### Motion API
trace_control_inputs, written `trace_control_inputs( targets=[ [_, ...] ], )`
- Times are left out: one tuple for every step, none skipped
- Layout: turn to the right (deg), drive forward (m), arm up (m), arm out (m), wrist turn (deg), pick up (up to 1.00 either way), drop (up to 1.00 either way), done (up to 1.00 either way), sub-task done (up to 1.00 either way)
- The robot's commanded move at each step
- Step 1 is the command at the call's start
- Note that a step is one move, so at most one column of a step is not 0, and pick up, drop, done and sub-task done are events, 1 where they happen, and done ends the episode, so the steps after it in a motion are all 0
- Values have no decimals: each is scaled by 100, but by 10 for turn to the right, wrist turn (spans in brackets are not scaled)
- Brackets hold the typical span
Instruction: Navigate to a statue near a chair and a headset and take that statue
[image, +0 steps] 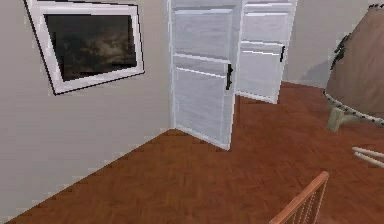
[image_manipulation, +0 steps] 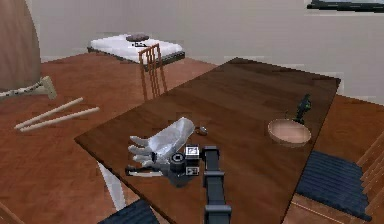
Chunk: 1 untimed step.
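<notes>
On the dark wooden table (image_manipulation: 250, 95) in the arm side view, a silvery grey lumpy thing (image_manipulation: 168, 137) lies near the front edge. My gripper (image_manipulation: 152, 160) is at that thing, at the end of the dark arm bar (image_manipulation: 213, 195). I cannot tell whether it holds anything. A small dark upright figure (image_manipulation: 303, 104) stands by a brown bowl (image_manipulation: 289, 131) at the table's right. A tiny dark thing (image_manipulation: 203, 129) lies beside the grey one. A wooden chair (image_manipulation: 150, 62) stands at the table's far left side.
Blue-cushioned seats (image_manipulation: 335, 175) stand at the table's right and front left. A white bed (image_manipulation: 135, 47) stands at the back. A big brown rounded object (image: 360, 75) and wooden poles (image_manipulation: 50, 115) sit on the floor. The forward view has white doors (image: 205, 65), a framed picture (image: 90, 42), and a wooden rail (image: 300, 205).
</notes>
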Motion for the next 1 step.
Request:
trace_control_inputs(
  targets=[
    [0, 0, 0, 0, 0, 100, 0, 0, 0]
  ],
)
